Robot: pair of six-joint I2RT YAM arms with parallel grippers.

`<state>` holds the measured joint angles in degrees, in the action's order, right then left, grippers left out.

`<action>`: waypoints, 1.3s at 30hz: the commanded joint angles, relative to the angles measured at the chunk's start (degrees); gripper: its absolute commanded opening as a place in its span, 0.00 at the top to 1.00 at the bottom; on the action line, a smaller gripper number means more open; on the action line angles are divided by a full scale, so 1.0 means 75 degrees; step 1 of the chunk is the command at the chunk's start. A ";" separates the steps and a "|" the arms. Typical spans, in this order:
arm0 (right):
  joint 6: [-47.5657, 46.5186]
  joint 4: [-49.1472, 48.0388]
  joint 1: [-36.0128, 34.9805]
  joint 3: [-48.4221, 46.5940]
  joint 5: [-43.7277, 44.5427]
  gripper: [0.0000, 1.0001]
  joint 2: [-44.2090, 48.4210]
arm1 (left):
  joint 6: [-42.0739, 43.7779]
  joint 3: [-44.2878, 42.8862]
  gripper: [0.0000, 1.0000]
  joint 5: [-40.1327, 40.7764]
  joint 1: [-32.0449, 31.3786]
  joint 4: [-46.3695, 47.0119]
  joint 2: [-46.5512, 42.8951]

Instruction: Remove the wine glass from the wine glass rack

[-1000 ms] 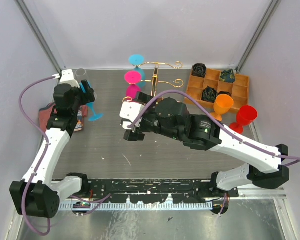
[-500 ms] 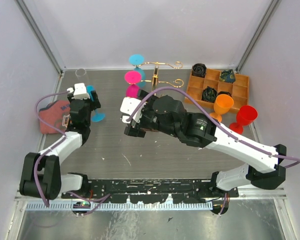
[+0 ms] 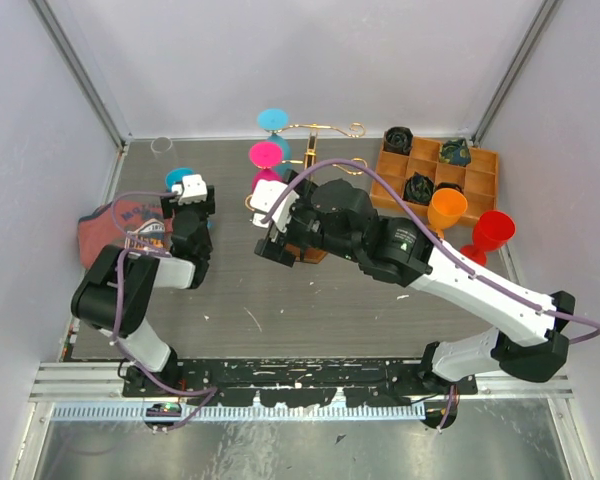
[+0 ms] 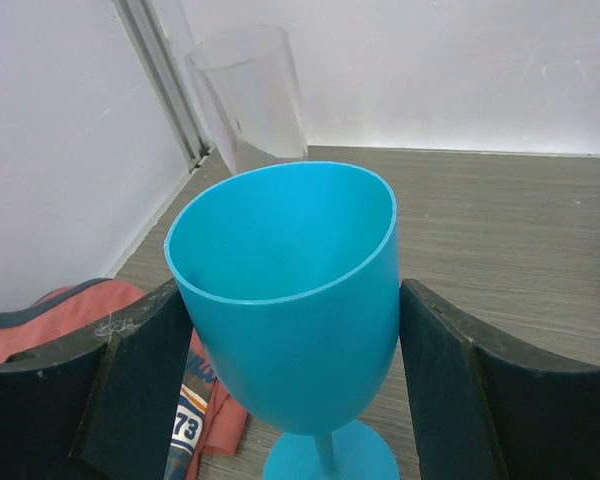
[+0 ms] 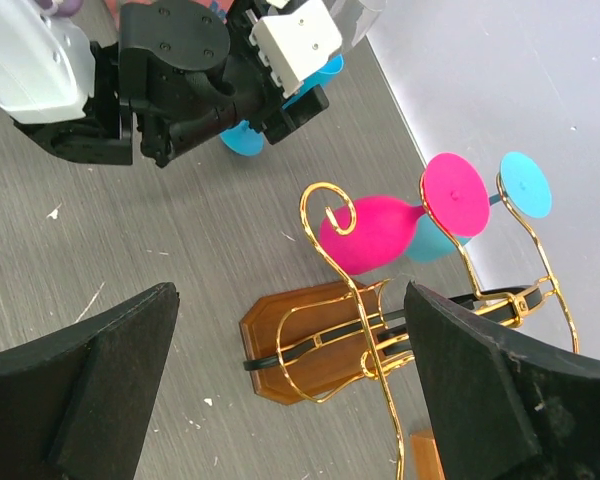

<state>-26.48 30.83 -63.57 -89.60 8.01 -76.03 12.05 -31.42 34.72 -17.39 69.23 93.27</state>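
Standing upright, mouth up, blue wine glass (image 4: 280, 250) fills left claw (image 4: 292, 310).

From where I stand, the one mark I can read is the number 73, printed on the red cloth (image 4: 195, 425) at about seven o'clock in the left wrist view. From above, the blue print on that cloth (image 3: 110, 228) at nine o'clock is too small to read.

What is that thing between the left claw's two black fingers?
A blue wine glass, standing upright on the table, its bowl filling the gap between the fingers of the left gripper; the left wrist view shows it.
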 commanded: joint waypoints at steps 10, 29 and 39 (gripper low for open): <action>0.0213 -0.0297 0.0328 0.0138 -0.0335 0.00 0.0499 | 0.0112 -0.0014 0.07 0.1080 -0.0242 0.1714 0.0709; 0.0606 -0.0197 0.0421 0.0083 -0.0418 0.00 0.0526 | 0.0096 0.0348 0.02 0.1945 -0.0779 0.1545 0.0060; 0.2190 0.0221 0.0422 -0.0624 -0.0066 0.00 0.0458 | -0.0646 0.0478 0.02 0.2180 -0.0916 -0.0840 -0.1260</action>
<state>-16.10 32.84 -60.62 -89.73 6.46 -74.13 9.78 -27.81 48.90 -24.21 68.42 85.41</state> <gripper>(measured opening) 0.999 0.986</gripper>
